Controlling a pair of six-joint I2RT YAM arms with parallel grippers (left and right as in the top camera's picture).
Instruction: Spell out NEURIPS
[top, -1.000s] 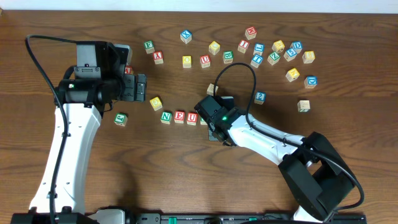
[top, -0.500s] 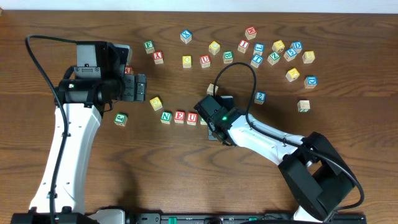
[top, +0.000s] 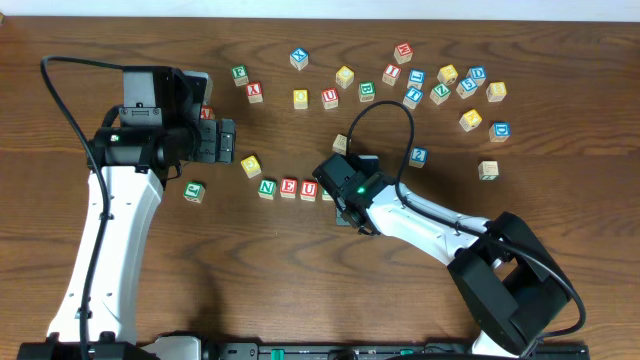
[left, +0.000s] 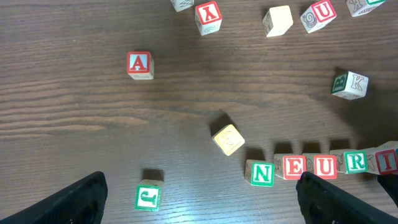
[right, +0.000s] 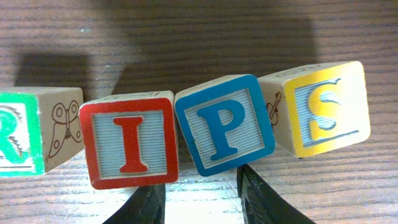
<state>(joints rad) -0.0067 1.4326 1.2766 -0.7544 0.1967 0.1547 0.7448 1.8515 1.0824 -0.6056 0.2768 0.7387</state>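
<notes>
Closing: your right pincer (right: 202, 196) sits narrow at the blue-framed wooden P cube (right: 225, 124); whether it grips or only straddles, I cannot tell.
Change: nothing has shifted in the last second; the row at mid-frame overhead reads N-E-U-R-I-P-S, but the red I cube (right: 127, 142), the P and the yellow S cube (right: 323, 109) sit tilted.
Left pincer (left: 202, 186): wide, empty, upper left overhead.
Room: bare desk (top: 250, 260) lies below the row; spare cubes (top: 447, 74) crowd the upper right.
</notes>
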